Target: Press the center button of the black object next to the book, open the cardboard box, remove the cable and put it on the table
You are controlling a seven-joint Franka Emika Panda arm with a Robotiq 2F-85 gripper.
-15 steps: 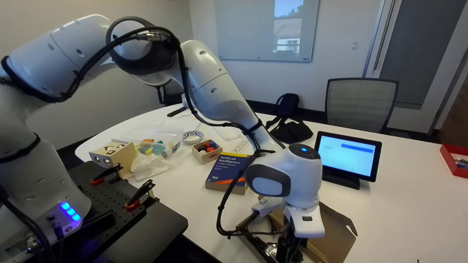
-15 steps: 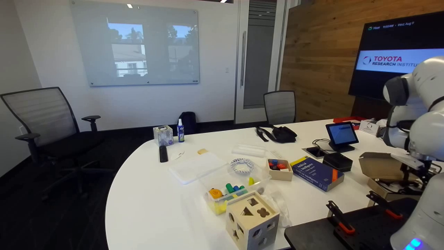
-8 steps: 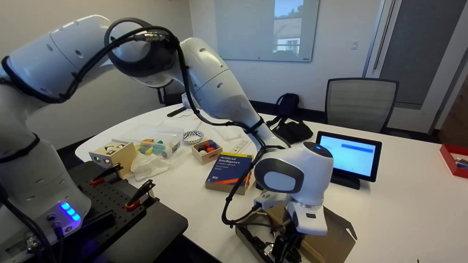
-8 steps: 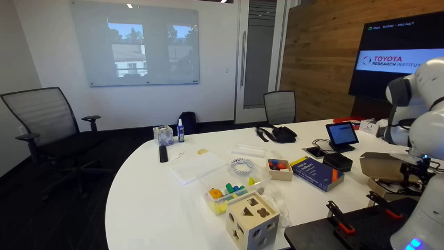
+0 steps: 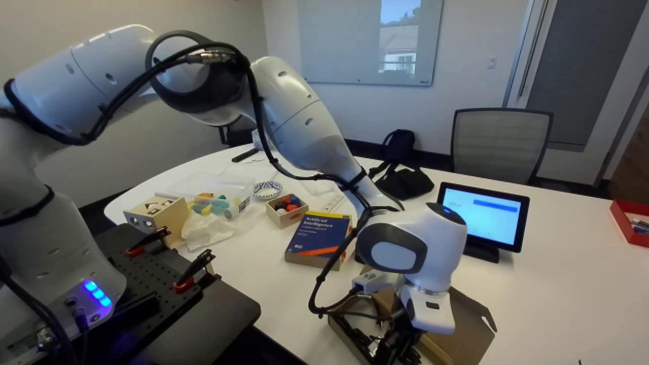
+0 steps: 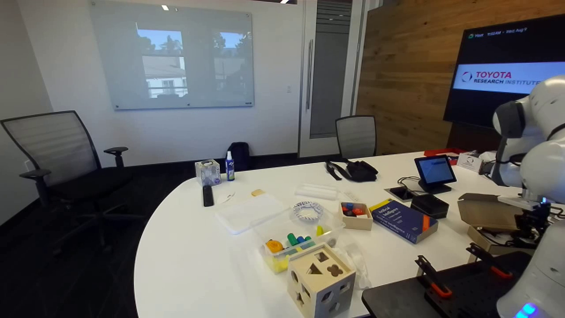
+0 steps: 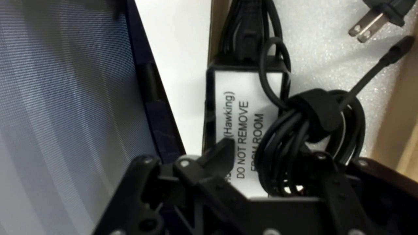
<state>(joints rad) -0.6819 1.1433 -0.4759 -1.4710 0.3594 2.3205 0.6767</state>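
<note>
The cardboard box [image 5: 464,329] lies with its lid folded back on the white table [image 6: 190,265]. Inside it, the black cable [image 7: 284,133] is coiled and strapped, partly over a labelled power brick [image 7: 225,81]. My gripper [image 7: 266,156] reaches down into the box with its jaws apart. Loops of cable sit between the fingers, close by the right one, whose tip they partly hide. The left fingertip [image 7: 225,156] is over the label, with a gap to the coil. Beside the blue book [image 6: 399,218] stands the black object [image 6: 429,206]; its button cannot be made out.
A tablet with a lit screen [image 5: 481,213] stands behind the box. A wooden shape-sorter cube [image 6: 322,278], a small box of balls [image 6: 355,218] and a clear bin [image 6: 269,260] occupy the table. Orange-tipped clamps [image 6: 432,278] rise from the robot's mount.
The arm has shifted away from its base over the box and then dipped lower. In an exterior view the gripper's fingers look closer together than before. The box and other objects stay put.
</note>
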